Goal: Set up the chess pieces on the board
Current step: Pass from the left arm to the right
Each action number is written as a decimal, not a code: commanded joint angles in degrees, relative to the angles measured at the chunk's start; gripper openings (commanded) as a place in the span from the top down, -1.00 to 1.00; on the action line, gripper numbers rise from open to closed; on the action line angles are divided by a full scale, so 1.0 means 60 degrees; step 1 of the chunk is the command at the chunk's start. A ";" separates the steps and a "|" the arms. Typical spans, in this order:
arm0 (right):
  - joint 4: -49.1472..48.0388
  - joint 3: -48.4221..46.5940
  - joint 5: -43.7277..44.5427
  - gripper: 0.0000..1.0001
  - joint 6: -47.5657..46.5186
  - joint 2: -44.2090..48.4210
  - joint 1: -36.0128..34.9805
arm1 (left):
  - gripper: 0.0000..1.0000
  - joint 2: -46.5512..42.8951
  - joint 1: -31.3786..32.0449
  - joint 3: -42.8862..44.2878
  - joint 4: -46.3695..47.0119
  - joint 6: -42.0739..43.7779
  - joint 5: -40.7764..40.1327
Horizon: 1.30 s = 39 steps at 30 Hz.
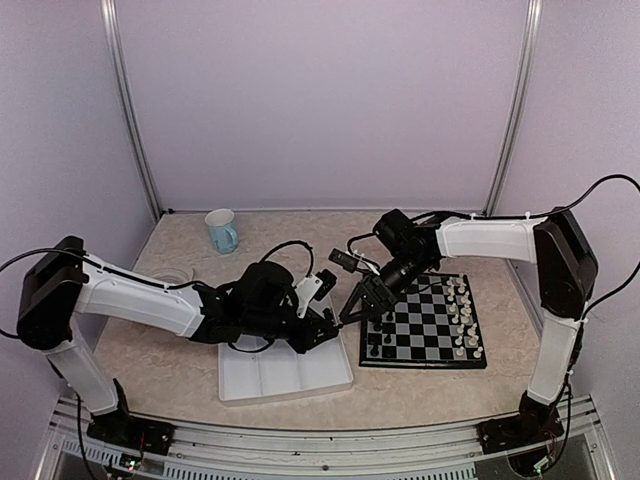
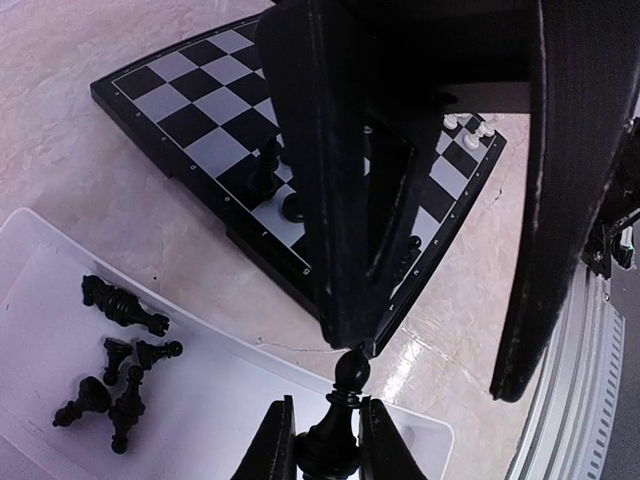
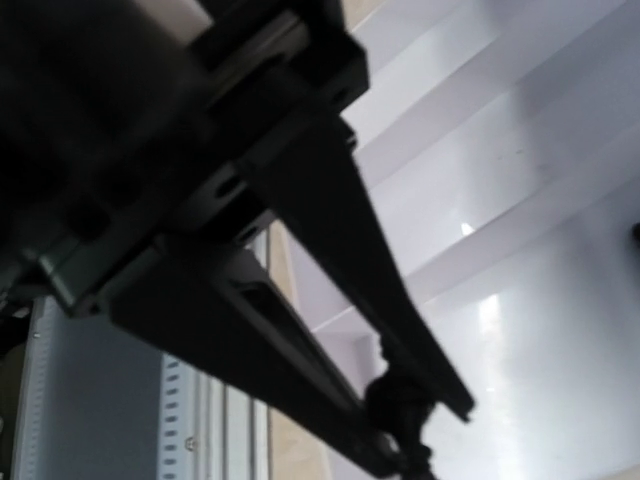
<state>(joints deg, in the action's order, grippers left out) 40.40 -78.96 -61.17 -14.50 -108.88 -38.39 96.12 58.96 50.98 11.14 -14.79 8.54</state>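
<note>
Left gripper (image 2: 328,415) pinches one black chess piece (image 2: 348,372) over the white tray (image 2: 230,390) (about six other pieces (image 2: 127,305) inside), just left of the board (image 2: 190,110). Right gripper (image 1: 352,312) is part open, one fingertip (image 2: 345,325) at its head.

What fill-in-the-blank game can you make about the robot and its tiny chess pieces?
The left fingers pinch one tiny ____ plastic chess piece.
Spare black pieces lie in the white rectangular compartment ____.
Tiny ____ chess pieces line the right edge of the small black-and-grey checkered board.
Missing words: black, tray, white.
</note>
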 commanded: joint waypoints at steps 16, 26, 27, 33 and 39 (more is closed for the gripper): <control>0.0089 -0.0136 -0.0113 0.30 0.0177 -0.0690 -0.0147 | 0.82 -0.0194 0.0127 0.0004 0.0422 0.0012 -0.0183; 0.0097 -0.0258 -0.0101 0.43 0.0255 -0.0997 -0.0147 | 0.81 -0.0141 0.0120 -0.0021 0.0429 0.0000 -0.0224; 0.0095 -0.0245 -0.0143 0.46 0.0253 -0.0999 -0.0145 | 0.82 -0.0140 0.0122 -0.0016 0.0429 0.0003 -0.0240; 0.0002 -0.0217 -0.0450 0.65 0.0281 -0.0972 -0.0138 | 0.76 -0.0104 0.0123 0.0034 0.0473 0.0003 -0.0236; -0.0093 -0.0349 -0.0275 0.92 0.0242 -0.0943 -0.0145 | 0.46 -0.0053 0.0134 0.0089 0.0395 0.0040 -0.0313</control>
<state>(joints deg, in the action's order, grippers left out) 40.49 -79.22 -62.33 -12.38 -114.10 -38.61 96.05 59.55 50.76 11.94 -14.98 7.22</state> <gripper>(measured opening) 0.083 0.195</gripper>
